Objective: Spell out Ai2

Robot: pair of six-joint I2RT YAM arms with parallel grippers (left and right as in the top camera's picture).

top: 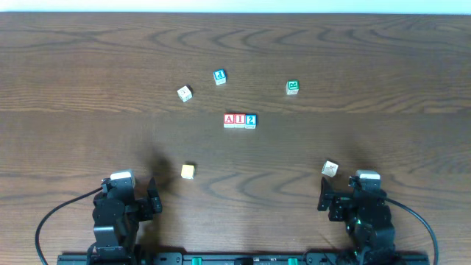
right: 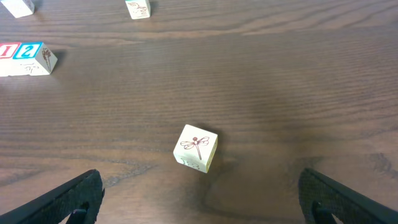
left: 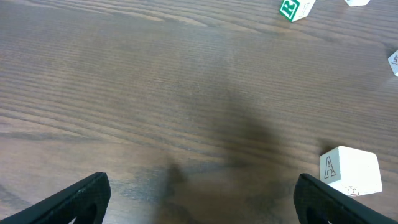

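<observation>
Sitting in a touching row, the red A cube point(top: 229, 120), red 1 cube point(top: 240, 120) and blue 2 cube point(top: 251, 120) already read A12. They look light, stiff and smooth, easily nudged out of line; any hold should pinch two opposite flat sides from above. The left gripper point(left: 199, 205) and right gripper point(right: 199, 202) stand wide and empty, well short of the row. A yellow cube point(top: 188, 171) and a pale cube point(top: 330, 168) lie nearer than the row, a blue cube point(top: 219, 76), a green cube point(top: 292, 87) and a white cube point(top: 185, 93) beyond it, with open table point(top: 73, 110) to both sides
</observation>
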